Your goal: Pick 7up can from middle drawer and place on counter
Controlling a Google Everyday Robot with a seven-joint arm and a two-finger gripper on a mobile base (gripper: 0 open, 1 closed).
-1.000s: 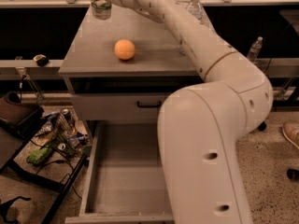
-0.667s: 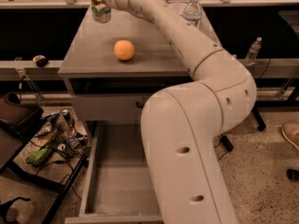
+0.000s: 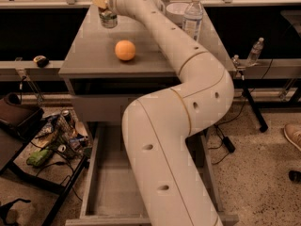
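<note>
You are near the end of this job, by the look of it: the middle drawer stands pulled out at the bottom of the view, and the part of its grey floor not hidden by the arm is bare, with no can in it. The 7up can is up at the far left corner of the counter, directly under the gripper, which reaches across from the right at the end of the long pale arm. The gripper is still clamped on the can, but you cannot tell from here whether the can's base is resting on the counter or hanging just above it. So the lift out of the drawer looks done, and what is left, as far as you can judge, is to settle the can, release it and draw the arm clear. An orange sits near the can toward the front, and a water bottle and white bowl stand well apart on the right
</note>
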